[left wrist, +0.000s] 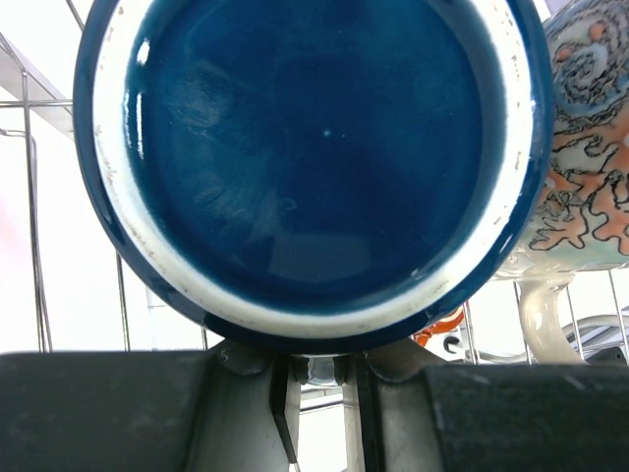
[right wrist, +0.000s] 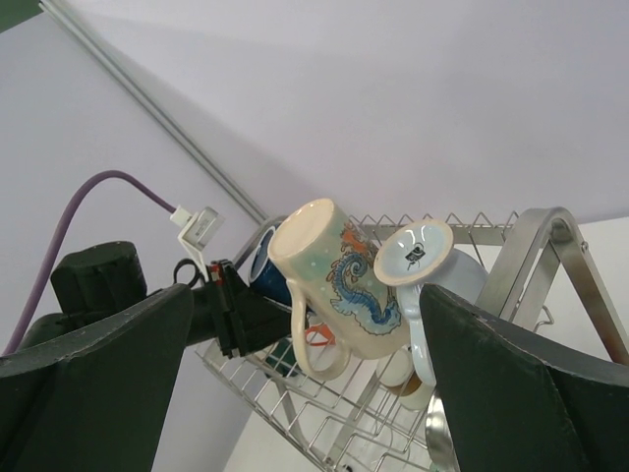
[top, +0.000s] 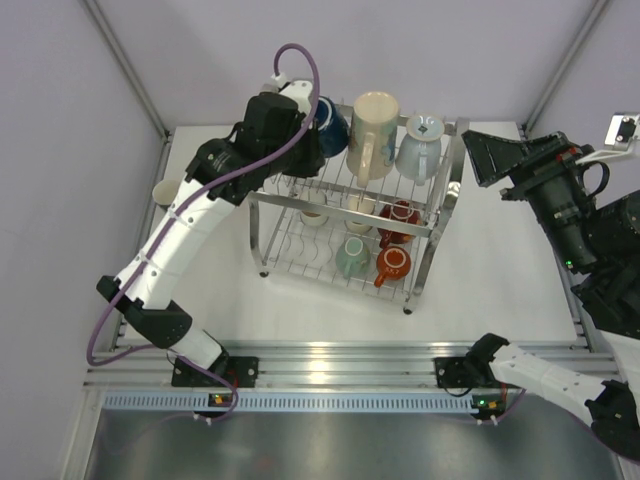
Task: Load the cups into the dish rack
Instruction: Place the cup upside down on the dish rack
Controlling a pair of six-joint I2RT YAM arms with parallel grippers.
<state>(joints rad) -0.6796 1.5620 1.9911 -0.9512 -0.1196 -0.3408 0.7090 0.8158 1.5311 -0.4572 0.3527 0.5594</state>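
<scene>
The left claw (top: 296, 135) is clenched on the navy mug (top: 332, 124) at the left end of the dish rack's (top: 445, 200) top tier, just beside the printed mug (top: 373, 130). The right claw (top: 482, 158) hangs released, right of the rack. 1 cream cup (top: 165, 192) sits on the worktop (top: 300, 290).

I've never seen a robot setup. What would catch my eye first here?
First, the silver two-tier dish rack at the centre, loaded with mugs. At its upper tier's left end the left gripper holds a navy mug, next to a cream mug with a blue dragon print and a pale blue-grey mug. A red cup, an orange cup and a mint cup sit on the lower tier.
</scene>
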